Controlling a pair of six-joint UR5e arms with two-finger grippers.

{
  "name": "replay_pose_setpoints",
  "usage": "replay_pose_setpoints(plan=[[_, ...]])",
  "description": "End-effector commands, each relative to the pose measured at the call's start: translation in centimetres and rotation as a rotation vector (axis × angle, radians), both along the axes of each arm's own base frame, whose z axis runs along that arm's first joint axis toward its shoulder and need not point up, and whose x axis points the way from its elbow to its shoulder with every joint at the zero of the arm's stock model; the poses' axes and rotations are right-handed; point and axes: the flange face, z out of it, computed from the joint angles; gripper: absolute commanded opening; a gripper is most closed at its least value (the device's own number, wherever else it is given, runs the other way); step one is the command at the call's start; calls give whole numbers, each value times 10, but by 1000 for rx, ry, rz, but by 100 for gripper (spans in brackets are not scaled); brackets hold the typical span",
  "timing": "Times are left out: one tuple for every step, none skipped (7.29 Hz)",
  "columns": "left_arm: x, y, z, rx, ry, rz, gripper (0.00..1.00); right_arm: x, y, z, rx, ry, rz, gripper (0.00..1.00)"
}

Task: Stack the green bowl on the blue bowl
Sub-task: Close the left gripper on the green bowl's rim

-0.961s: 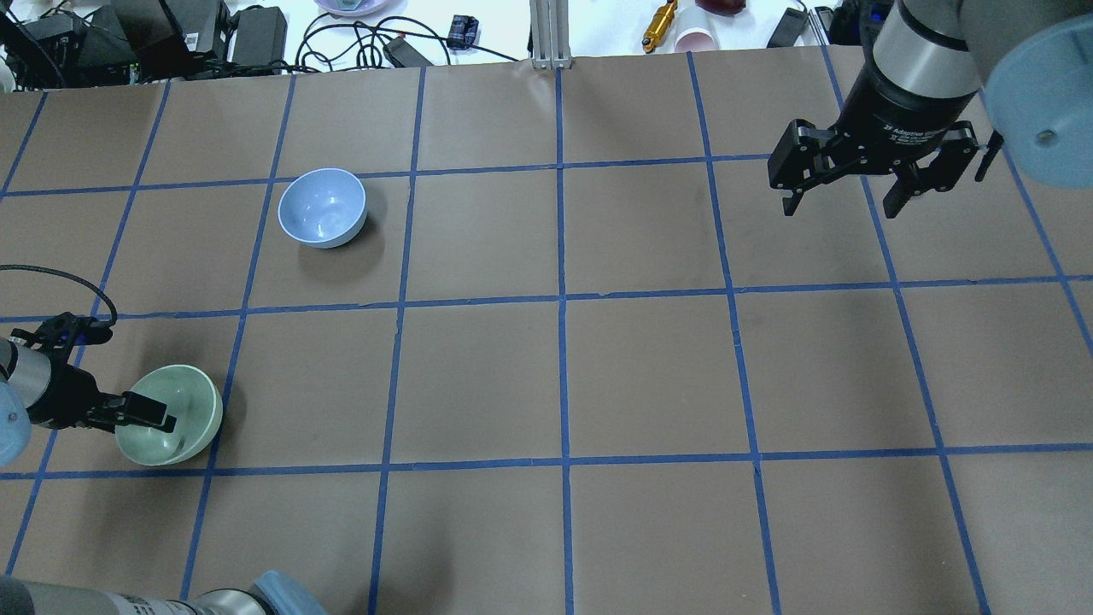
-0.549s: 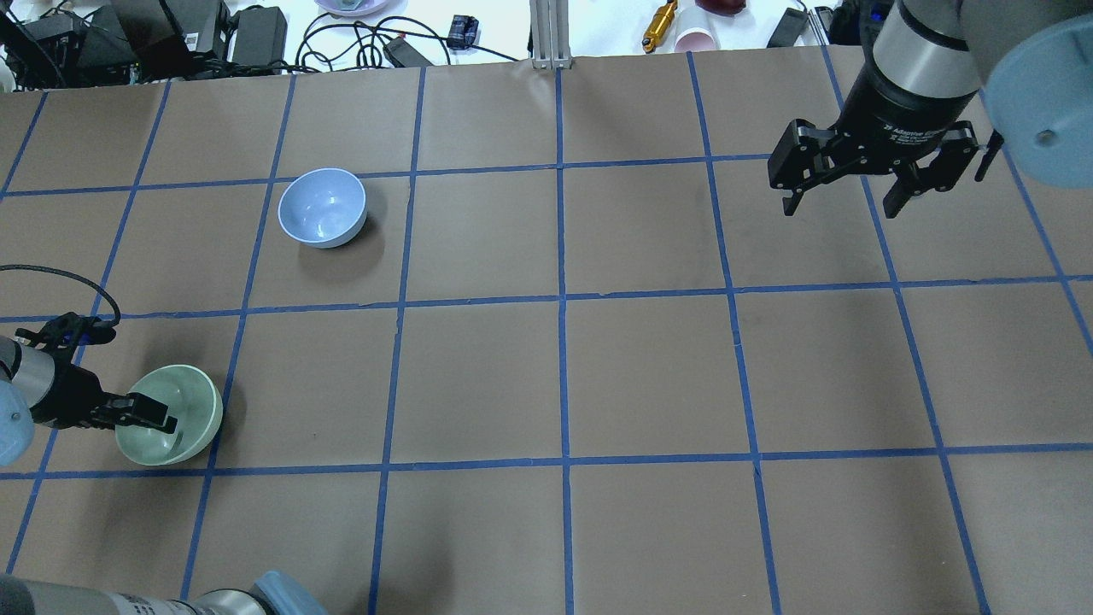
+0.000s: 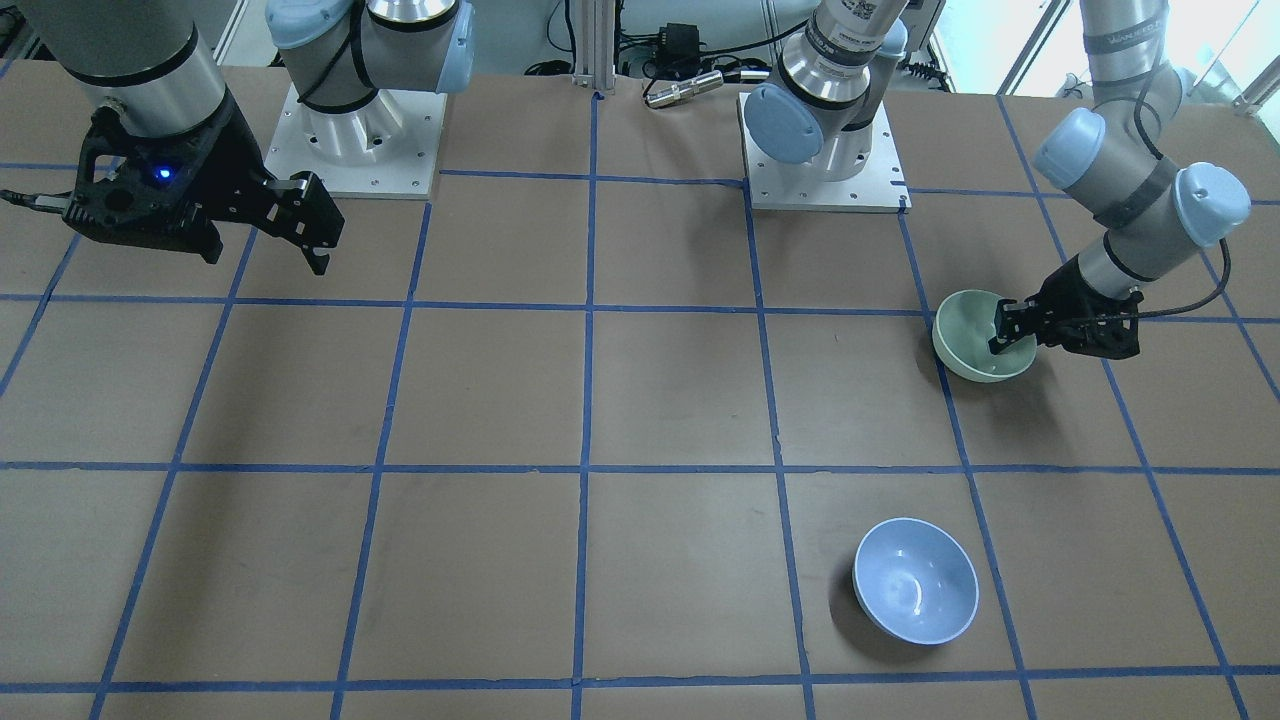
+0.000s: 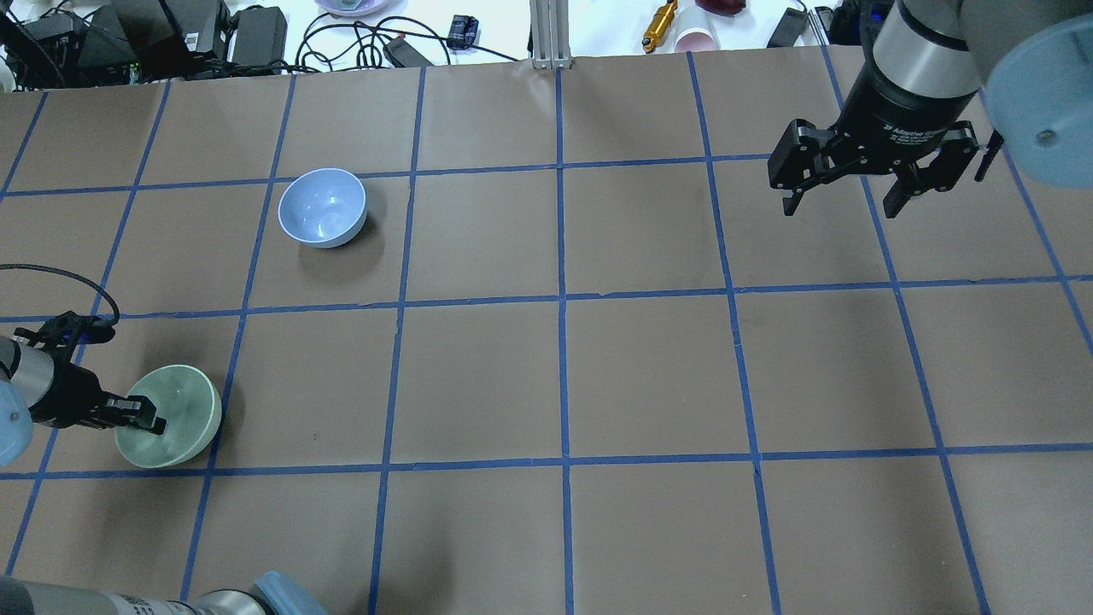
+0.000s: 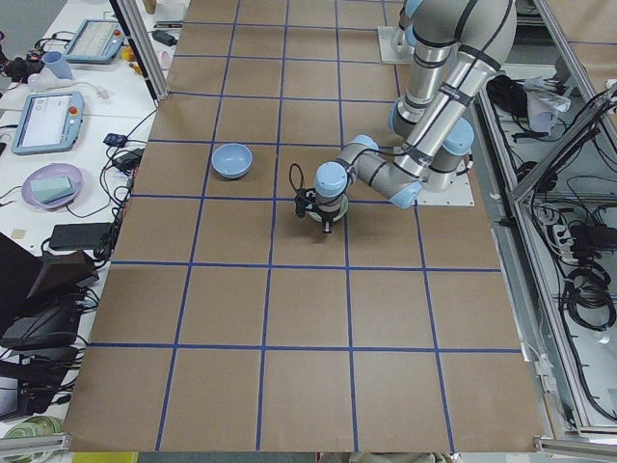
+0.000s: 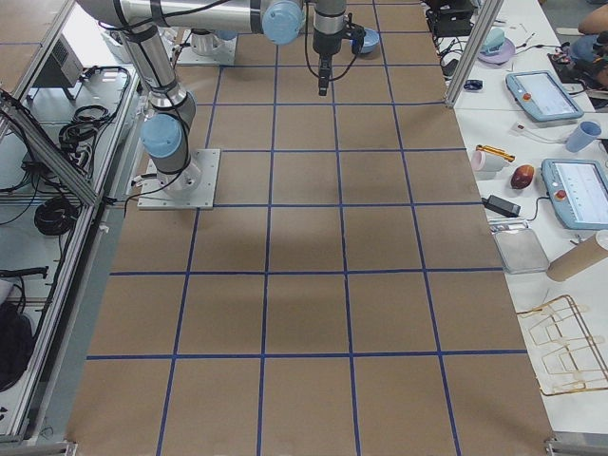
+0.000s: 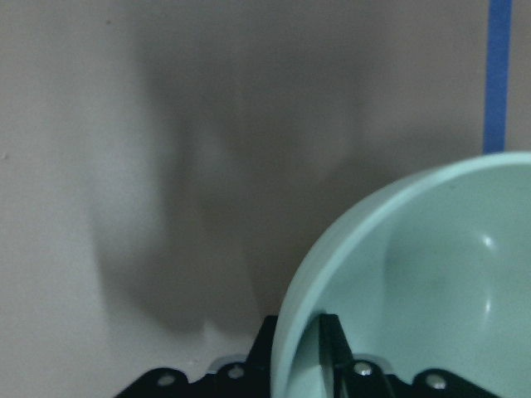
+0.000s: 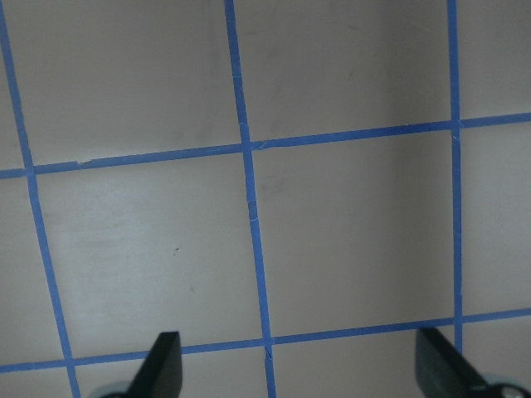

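Observation:
The green bowl (image 4: 184, 410) sits at the table's left side, near my left arm. My left gripper (image 4: 149, 422) is shut on its near rim, one finger inside and one outside, as the left wrist view shows (image 7: 294, 332) with the green bowl (image 7: 431, 274) filling the lower right. The bowl (image 3: 965, 340) and left gripper (image 3: 1000, 330) also show in the front-facing view. The blue bowl (image 4: 323, 207) stands upright and alone farther out; it also shows in the front-facing view (image 3: 915, 580). My right gripper (image 4: 841, 205) is open and empty, held high over the far right.
Cables and power adapters (image 4: 256, 30), a yellow tool (image 4: 659, 24) and a pink cup (image 4: 693, 38) lie beyond the table's far edge. The two arm bases (image 3: 825, 150) stand at the robot's side. Blue tape lines (image 4: 561, 299) divide the brown table.
My left gripper's fingers have closed on the green bowl's rim, and the bowl has shifted slightly. The right arm and the blue bowl have not moved.

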Motion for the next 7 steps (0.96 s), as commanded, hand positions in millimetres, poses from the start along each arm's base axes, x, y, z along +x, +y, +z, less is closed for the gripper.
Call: replay_pose_setpoints(plan=[[1, 0, 0, 0, -2, -2, 0, 0, 0, 0, 0, 0, 0, 100], [1, 0, 1, -1, -3, -3, 0, 0, 0, 0, 0, 0, 0, 100], [1, -1, 2, -3, -4, -6, 0, 0, 0, 0, 0, 0, 0, 100], [1, -1, 1, -9, 3, -3, 0, 0, 0, 0, 0, 0, 0, 100], [0, -2, 2, -19, 10, -1, 0, 0, 0, 0, 0, 0, 0, 100], [0, -2, 2, -19, 8, -6, 0, 0, 0, 0, 0, 0, 0, 100], [1, -1, 2, -20, 8, -6, 0, 0, 0, 0, 0, 0, 0, 100]])
